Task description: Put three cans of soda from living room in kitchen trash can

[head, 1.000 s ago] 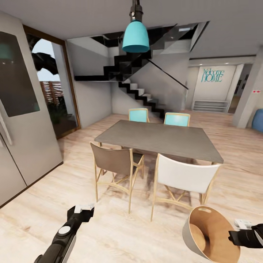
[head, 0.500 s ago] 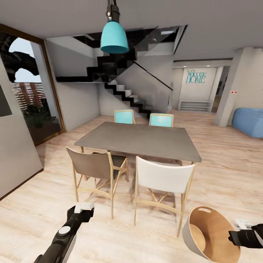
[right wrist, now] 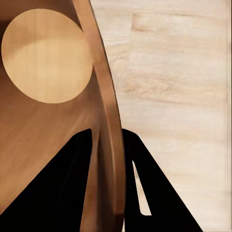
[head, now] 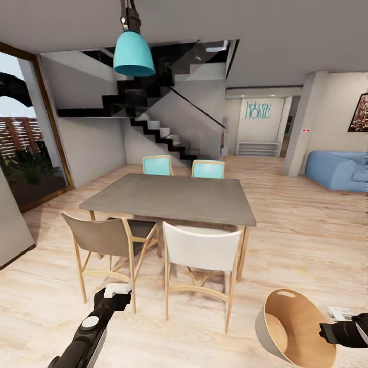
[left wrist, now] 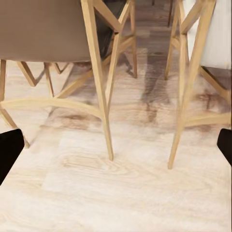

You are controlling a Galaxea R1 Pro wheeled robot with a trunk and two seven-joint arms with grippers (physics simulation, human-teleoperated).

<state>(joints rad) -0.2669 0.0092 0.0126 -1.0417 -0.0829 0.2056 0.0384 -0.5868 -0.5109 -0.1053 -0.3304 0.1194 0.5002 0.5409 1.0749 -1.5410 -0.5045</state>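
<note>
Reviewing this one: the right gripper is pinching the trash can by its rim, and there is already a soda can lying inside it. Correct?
Not quite. The right gripper does pinch the trash can by its rim, one finger inside and one outside, but the right wrist view and the head view show its brown inside bare, with no soda can in it.

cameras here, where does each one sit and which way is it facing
Head view: on the robot's head, facing the dining table and stairs; both arms show, right claw holding the tash can.
Left wrist view: near the left claw, facing chair legs and wood floor.
Right wrist view: near the right claw, fingers straddling the tash can's rim.
Head and right wrist views share the tash can.
</note>
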